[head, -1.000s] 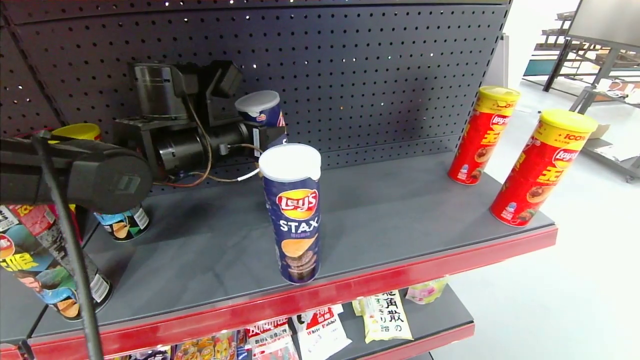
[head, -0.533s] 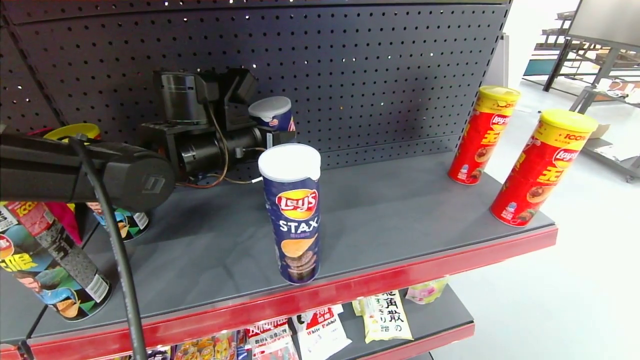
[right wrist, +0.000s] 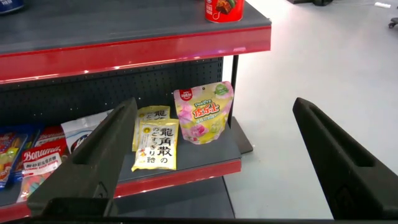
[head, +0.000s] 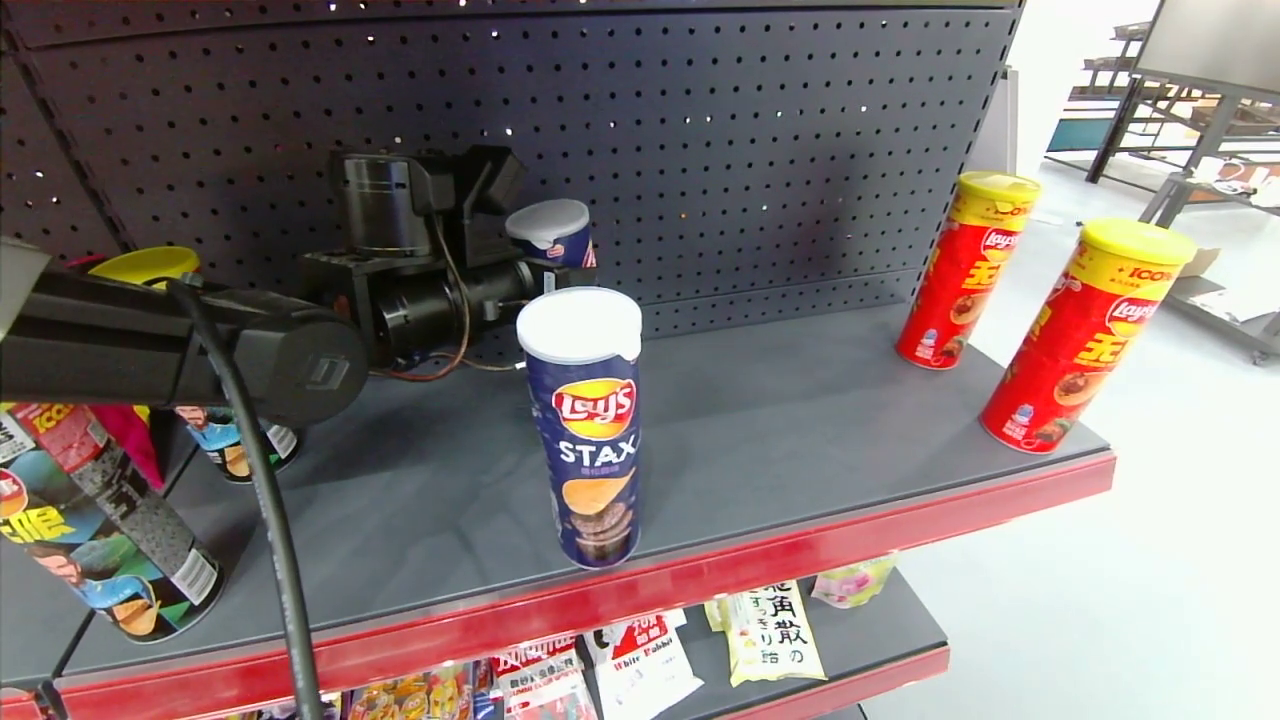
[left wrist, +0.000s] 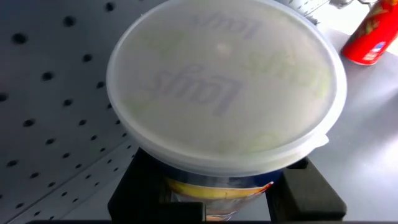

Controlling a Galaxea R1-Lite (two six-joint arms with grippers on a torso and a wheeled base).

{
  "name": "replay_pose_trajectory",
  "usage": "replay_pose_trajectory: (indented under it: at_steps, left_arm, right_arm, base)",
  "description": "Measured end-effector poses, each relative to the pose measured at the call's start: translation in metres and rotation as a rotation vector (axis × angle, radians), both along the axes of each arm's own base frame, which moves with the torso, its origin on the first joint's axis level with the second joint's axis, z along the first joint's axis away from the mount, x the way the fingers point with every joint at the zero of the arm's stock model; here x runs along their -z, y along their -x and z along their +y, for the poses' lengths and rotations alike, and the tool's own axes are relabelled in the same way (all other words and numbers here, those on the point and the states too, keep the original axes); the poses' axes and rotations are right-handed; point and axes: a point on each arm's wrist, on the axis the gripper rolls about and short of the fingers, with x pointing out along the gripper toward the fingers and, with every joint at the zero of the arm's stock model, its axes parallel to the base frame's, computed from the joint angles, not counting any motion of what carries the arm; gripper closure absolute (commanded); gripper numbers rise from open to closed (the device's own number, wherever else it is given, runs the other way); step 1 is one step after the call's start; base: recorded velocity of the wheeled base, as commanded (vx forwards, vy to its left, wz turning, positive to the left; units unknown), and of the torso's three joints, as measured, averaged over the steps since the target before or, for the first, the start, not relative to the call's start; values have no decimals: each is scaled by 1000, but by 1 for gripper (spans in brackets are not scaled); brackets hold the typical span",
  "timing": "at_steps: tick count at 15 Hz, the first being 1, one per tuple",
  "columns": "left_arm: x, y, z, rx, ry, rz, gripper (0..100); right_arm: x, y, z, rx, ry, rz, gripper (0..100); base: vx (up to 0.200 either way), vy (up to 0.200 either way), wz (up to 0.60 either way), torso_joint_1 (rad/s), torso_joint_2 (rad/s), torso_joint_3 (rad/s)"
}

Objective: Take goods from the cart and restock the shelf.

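- Left gripper (head: 560, 268), upper centre-left of frame: clamped on a white-lidded blue canister (head: 548, 228), close to the pegboard (head: 760, 150).
- Second blue canister (head: 590, 430): upright at centre, near the front edge of the shelf (head: 800, 420).
- Rear red canister (head: 965, 270) and front red canister (head: 1085, 335): upright, right side.

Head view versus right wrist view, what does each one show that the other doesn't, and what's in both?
Head view: the left gripper shut on a navy chip can by the pegboard, and a second navy can standing nearer the front. Right wrist view: the right gripper, open, facing the lower shelf. Both: the red shelf edge, the yellow packet and the pink pouch.
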Motion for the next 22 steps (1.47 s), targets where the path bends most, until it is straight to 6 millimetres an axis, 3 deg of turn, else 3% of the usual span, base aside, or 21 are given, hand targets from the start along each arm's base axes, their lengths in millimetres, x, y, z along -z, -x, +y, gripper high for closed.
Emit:
replay_pose_trajectory:
  at_steps: [11,12,22]
  left_arm:
    - [3,-2,-2,6,-1,5,100]
    - [4,-2,-2,6,-1,6,0]
    - [5,5,1,3,-2,28,0]
  right_arm:
    - [0,0,0,-1,0,0,0]
    - [0,0,0,-1,0,0,0]
    - [0,0,0,-1,0,0,0]
  base:
    - [0,0,0,0,0,0]
    - [0,0,0,0,0,0]
    - [0,0,0,0,0,0]
